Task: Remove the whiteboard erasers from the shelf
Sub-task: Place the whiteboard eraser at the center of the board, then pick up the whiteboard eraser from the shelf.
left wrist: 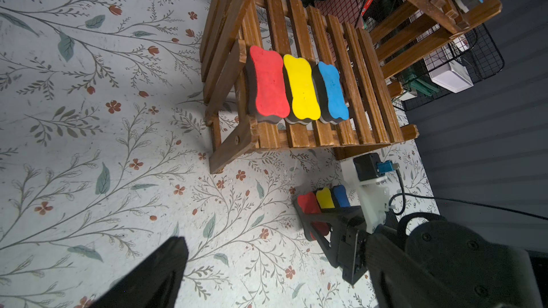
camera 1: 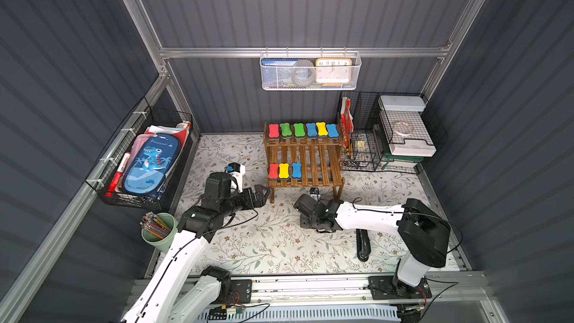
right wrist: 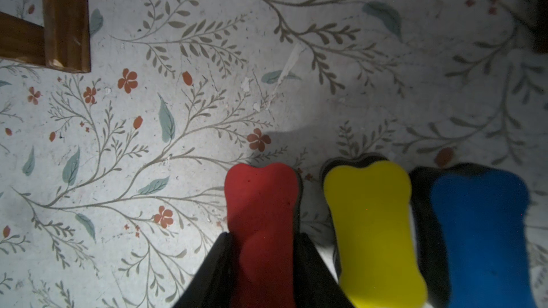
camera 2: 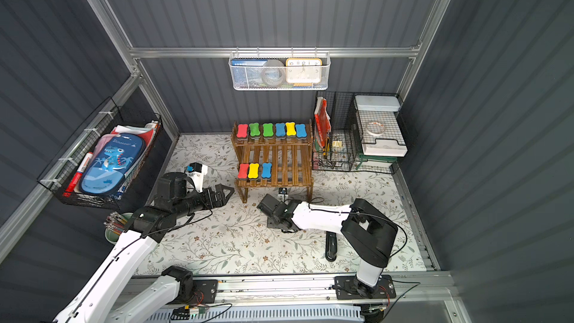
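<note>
Nine erasers (camera 1: 298, 129) on shelf (camera 1: 316, 163); pencil case (camera 1: 149, 163) reads "Dinosaur".

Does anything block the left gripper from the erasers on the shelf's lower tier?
Nothing visible covers the red eraser, yellow eraser or blue eraser from above. The open left gripper is at a corner of the shelf; coming in sideways, the side rail beside the red eraser would likely block it.

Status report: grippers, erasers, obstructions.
Left gripper open, by shelf. Right gripper shut on red eraser, beside yellow eraser and blue eraser on table. Nine erasers on shelf. Stapler near right arm, clear.
</note>
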Controlling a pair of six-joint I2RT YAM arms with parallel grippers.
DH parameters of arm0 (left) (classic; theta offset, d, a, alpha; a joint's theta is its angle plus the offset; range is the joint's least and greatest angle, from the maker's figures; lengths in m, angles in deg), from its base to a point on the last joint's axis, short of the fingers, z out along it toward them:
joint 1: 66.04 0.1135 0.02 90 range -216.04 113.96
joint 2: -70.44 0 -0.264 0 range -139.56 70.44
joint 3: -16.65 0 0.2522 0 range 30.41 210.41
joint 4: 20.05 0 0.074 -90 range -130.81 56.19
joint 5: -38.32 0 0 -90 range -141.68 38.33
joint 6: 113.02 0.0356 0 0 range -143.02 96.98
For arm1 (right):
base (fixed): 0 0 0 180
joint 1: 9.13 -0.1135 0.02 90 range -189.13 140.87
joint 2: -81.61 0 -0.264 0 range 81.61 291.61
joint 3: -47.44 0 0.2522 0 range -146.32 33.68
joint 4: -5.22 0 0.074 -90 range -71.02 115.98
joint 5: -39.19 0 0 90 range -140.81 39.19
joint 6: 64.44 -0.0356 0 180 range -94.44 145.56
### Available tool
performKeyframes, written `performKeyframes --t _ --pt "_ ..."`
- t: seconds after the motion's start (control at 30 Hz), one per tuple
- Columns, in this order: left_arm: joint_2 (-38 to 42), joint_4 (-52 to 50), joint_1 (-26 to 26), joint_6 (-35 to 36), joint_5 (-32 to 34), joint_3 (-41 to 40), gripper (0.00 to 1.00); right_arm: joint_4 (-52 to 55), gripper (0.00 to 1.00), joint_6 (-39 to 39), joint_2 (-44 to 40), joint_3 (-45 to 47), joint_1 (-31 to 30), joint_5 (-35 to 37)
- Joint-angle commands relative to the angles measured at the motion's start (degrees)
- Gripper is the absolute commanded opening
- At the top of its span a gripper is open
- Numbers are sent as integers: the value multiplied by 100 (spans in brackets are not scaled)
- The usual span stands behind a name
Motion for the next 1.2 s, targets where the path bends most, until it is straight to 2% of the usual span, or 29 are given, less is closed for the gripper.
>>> performKeyframes --t 0.0,0.33,0.57,0.83,0.97,1.07,1.17 --pt "104 -141 -8 35 10 -95 99 212 36 -95 104 -125 -5 281" --pt "104 -115 -8 20 -23 -119 99 256 46 -24 229 -208 21 285" --pt "132 -119 -8 14 -97 -87 99 397 53 97 -23 -234 6 245" --pt "37 -330 -8 -44 -367 310 99 730 48 541 -1581 -5 -40 280" --pt "-234 -356 -80 -123 -423 606 99 945 46 798 -2344 178 -40 646" --pt "-476 -346 -408 -156 -158 859 99 1257 46 814 -2771 234 -31 994" --pt "-929 -432 -1083 -130 498 1225 97 1326 44 814 -3174 363 -2 1121"
